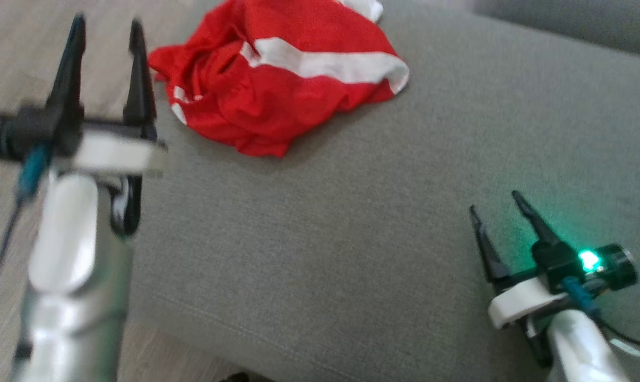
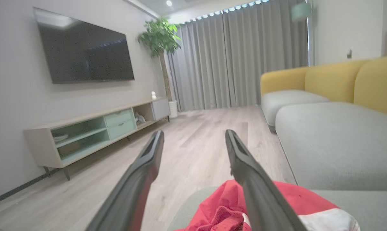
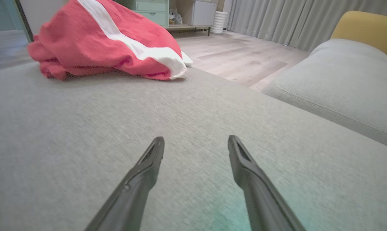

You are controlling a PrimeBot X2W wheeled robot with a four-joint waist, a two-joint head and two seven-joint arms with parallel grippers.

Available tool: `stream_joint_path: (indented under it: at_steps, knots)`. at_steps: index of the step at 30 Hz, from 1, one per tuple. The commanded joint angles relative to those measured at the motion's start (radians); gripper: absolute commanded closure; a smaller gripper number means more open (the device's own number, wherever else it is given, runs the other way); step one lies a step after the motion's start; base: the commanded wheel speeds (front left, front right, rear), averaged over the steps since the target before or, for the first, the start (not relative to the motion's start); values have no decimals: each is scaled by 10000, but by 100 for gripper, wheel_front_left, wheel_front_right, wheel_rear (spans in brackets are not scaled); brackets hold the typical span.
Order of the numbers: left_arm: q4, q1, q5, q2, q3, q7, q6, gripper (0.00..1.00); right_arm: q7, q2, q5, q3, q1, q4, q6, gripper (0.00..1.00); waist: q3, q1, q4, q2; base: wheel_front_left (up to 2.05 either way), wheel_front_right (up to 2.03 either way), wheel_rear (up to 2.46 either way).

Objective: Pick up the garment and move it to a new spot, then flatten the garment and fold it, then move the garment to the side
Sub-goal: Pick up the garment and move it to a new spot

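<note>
The garment (image 1: 277, 90) runs off the top edge of the head view, and its crumpled folds hide its own shape. The left arm (image 1: 68, 249) is blurred there, the wrist housing smeared. The bottom edge cuts it off, as it does the right forearm (image 1: 585, 345).

In the left wrist view the bottom edge cuts the garment, and one of the fingers (image 2: 261, 192) of the left gripper (image 2: 194, 132) covers part of it. The things on the TV stand (image 2: 119, 123) shelves are too small to tell.

In the right wrist view the top edge crops the garment and the sofa cushion (image 3: 68, 128) is blurred. The object in the cabinet (image 3: 151, 9) compartment is too small to name.
</note>
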Motion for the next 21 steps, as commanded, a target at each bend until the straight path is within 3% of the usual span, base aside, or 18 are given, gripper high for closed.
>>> stream_joint_path:
  at_steps: [1,6,9,13,21]
  knots:
    - [-101,-627,-65,439,238,151,-41,0,-109,-138,-70,174,-200,-318,-7,0,609,-4,-289,0,0,0,0]
    - [2266,-2804,-540,676,-359,1752,-276,0,-109,-558,-230,-199,-255,-608,-7,0,1185,-4,-455,0,0,0,0]
    - [3532,-3589,-839,774,-516,2180,-311,0,-109,-599,-176,-346,-193,-850,-7,0,1441,-4,-588,0,0,0,0]
    - [4808,-4053,-1546,759,-1249,2482,-333,0,-109,-628,-210,-291,-181,-1114,-7,0,1728,-4,-787,0,0,0,0]
    - [5911,-4264,-3595,1093,-3278,2151,-337,0,-109,-734,-233,-465,-286,-1459,-7,0,2357,-4,-919,0,0,0,0]
